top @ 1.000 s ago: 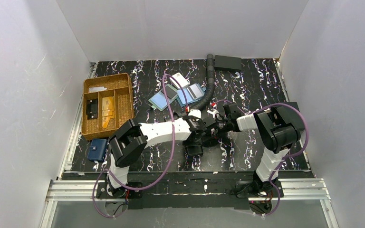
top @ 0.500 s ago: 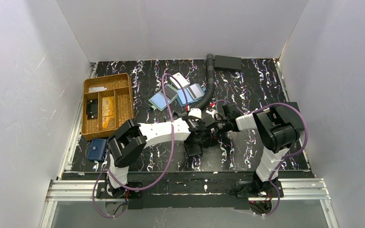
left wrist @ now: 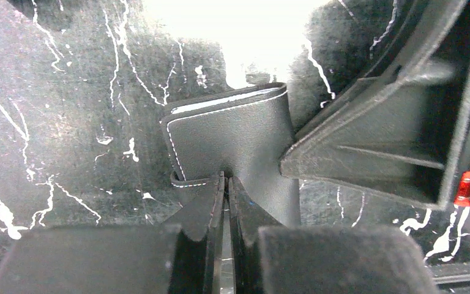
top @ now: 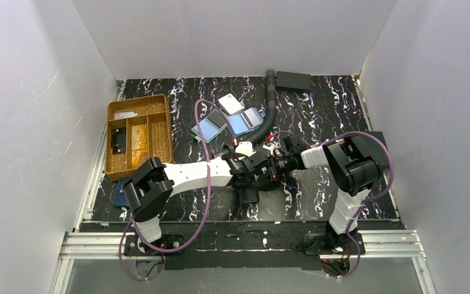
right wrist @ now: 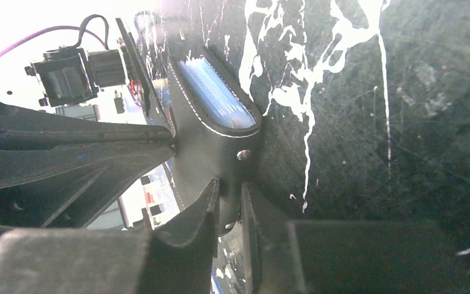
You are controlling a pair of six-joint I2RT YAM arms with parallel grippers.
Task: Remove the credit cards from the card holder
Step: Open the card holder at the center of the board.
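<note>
The black card holder [left wrist: 232,131], leather with white stitching, hangs above the table between both grippers. My left gripper [left wrist: 226,180] is shut on its lower flap. My right gripper [right wrist: 229,187] is shut on the flap below the snap [right wrist: 243,155]. The pale blue credit card [right wrist: 214,95] sits inside the holder's pocket. In the top view the left gripper [top: 254,173] and the right gripper [top: 271,166] meet at the table's middle and hide most of the holder. An orange-to-tan card [top: 138,142] lies in the woven tray.
The woven tray [top: 139,98] stands at the back left, with a small black item [top: 118,141] in it. Two overlapping blue-and-dark rectangles [top: 229,124], a white tag [top: 230,103], a corrugated hose [top: 271,110] and a black box [top: 293,80] are behind the grippers. A navy pouch [top: 117,193] lies front left.
My left arm has swung its elbow to the left and forward, now covering part of the navy pouch. Its cable has cleared the white tag. Both grippers stay shut on the holder, shifted slightly left.
</note>
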